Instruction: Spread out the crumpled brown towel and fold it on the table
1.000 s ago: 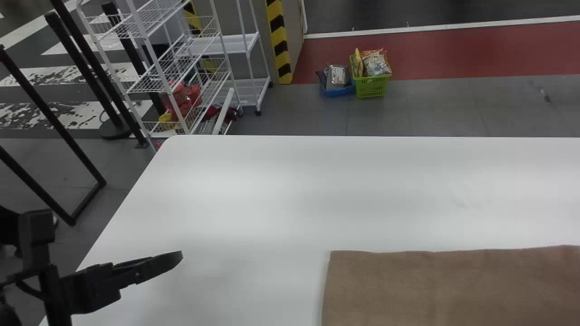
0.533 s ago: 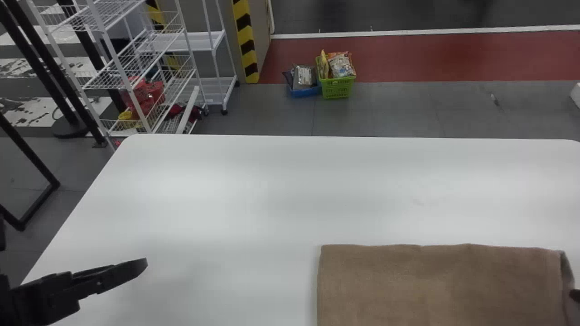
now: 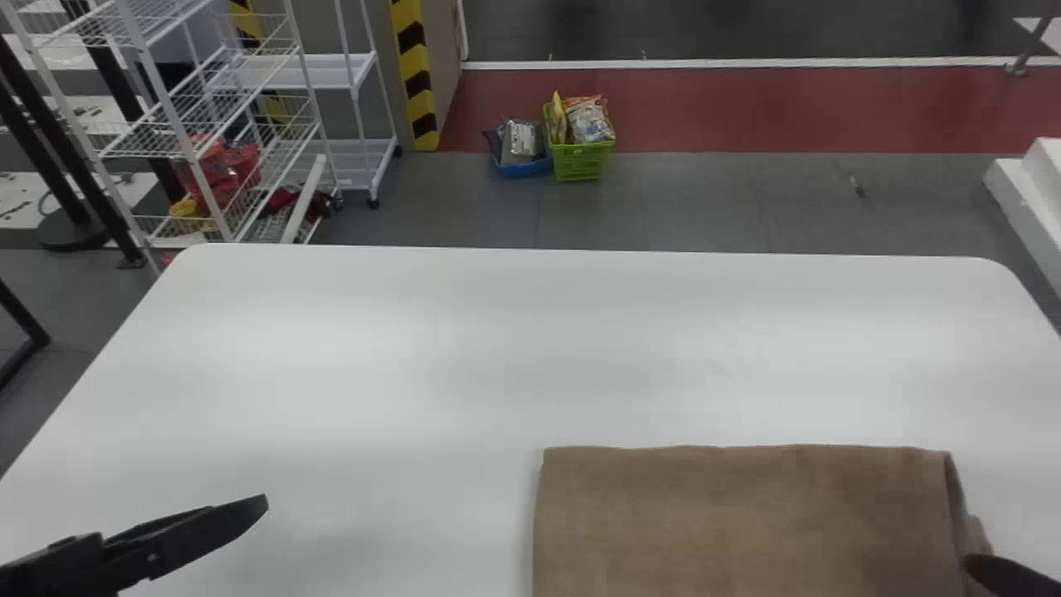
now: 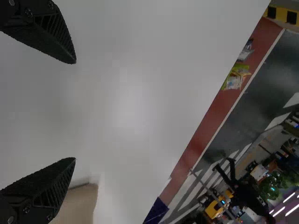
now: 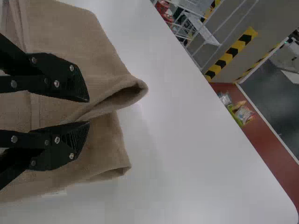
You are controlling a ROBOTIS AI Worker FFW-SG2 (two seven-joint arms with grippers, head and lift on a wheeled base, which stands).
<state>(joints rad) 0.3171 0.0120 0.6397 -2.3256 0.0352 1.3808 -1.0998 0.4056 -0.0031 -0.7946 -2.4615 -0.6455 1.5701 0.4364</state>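
Observation:
The brown towel [image 3: 746, 514] lies spread in a rectangular, layered shape at the table's near right in the head view. My left gripper [image 3: 191, 535] is over bare table left of it; in the left wrist view, my left gripper [image 4: 75, 111] is open with nothing between its fingers, and a towel corner [image 4: 84, 200] shows beside one finger. At the towel's right edge is my right gripper [image 3: 1007, 574]. The right wrist view has my right gripper [image 5: 88, 112] with its fingers apart, over the towel [image 5: 70, 28], whose raised fold runs towards the gap. Contact there is unclear.
The white table [image 3: 497, 348] has bare surface beyond and left of the towel. Past its far edge stand a white wire rack [image 3: 186, 149] and a green basket [image 3: 580, 162] with packets, on the floor. A white block [image 3: 1028, 191] is off the far right corner.
The head view has turned to the right, so the table and towel appear farther left. My right gripper has come into that view beside the towel's right edge. The left gripper sits slightly lower there.

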